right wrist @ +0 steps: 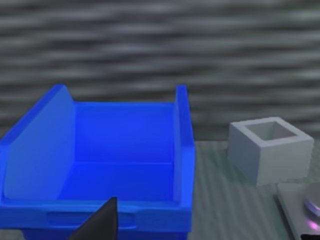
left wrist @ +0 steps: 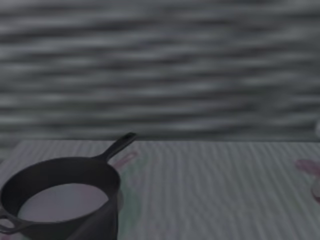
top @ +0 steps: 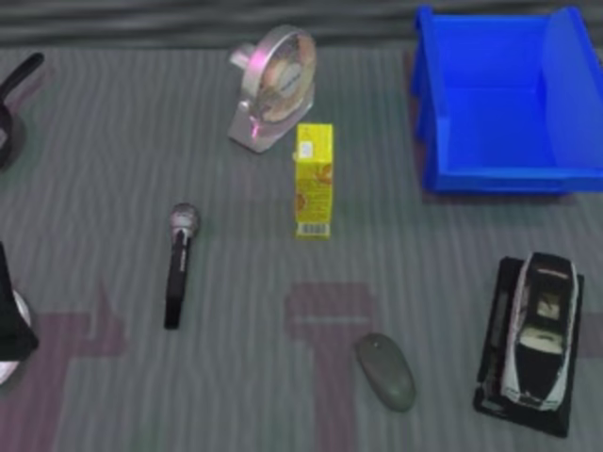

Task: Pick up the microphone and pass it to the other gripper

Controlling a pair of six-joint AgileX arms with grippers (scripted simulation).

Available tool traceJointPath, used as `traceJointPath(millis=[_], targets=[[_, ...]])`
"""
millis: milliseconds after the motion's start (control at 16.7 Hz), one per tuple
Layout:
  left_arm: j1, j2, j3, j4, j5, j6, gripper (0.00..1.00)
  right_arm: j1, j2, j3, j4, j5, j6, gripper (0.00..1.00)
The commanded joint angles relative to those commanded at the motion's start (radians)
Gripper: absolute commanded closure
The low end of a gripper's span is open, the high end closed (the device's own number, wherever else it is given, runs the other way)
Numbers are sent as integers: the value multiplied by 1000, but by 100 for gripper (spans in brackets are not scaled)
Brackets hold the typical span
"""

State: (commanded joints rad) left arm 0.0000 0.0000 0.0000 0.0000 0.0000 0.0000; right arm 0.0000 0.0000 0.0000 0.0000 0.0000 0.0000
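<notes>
One black-handled, silver mesh-headed microphone [top: 178, 262] lies untouched at the frame's left-centre.
Grey striped desk [top: 113, 141], ribbed grey wall; one yellow carton [top: 314, 180], one blue bin [top: 506, 104]. End effector openings: cannot tell.

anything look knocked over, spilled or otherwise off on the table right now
Nothing stands out. The black-handled microphone with the silver mesh head lies flat on the table's left half, apart from everything. The yellow carton stands upright, the grey oval computer mouse sits flat, and the blue plastic bin is empty. No spills or damage show.
</notes>
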Motion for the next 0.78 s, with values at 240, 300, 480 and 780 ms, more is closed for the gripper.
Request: traceJointPath(millis=[240, 300, 480, 780], targets=[[-8, 31, 28, -18, 1, -7, 0, 0, 0, 0, 0, 0, 0, 0], [-16, 62, 56, -36, 2, -14, 0, 0, 0, 0, 0, 0, 0, 0], [-49, 220, 186, -118, 2, -45, 0, 0, 0, 0, 0, 0, 0, 0], [-126, 673, 489, -324, -1, -119, 0, 0, 0, 0, 0, 0, 0, 0]])
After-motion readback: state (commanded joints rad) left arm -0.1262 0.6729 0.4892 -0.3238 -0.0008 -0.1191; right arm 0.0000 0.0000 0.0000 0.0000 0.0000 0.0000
